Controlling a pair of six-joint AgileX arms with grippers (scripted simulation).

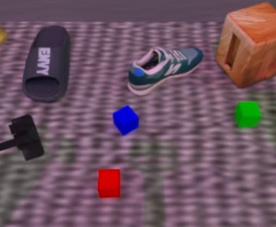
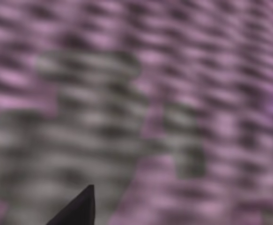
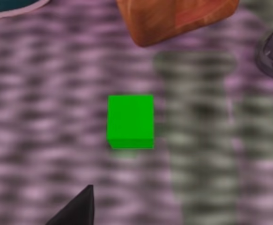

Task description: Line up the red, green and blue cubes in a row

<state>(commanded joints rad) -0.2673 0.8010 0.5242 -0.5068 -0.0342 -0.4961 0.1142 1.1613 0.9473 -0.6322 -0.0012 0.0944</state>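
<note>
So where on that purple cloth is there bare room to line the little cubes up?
Widest bare stretch: the near strip right of the red cube, below the green cube. The back is crowded with the slipper, sneaker and wooden block; my left gripper sits at the left edge.

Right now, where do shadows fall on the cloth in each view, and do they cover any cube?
Top view: faint grey patches near the red cube, not covering it. Left wrist view: a broad grey shadow on bare cloth. Right wrist view: a grey shadow beside the green cube, which stays bright.

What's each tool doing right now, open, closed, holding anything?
Left tool: only one dark fingertip shows; cannot be told.
Right tool: same, cannot be told; the green cube lies free on the table.
</note>
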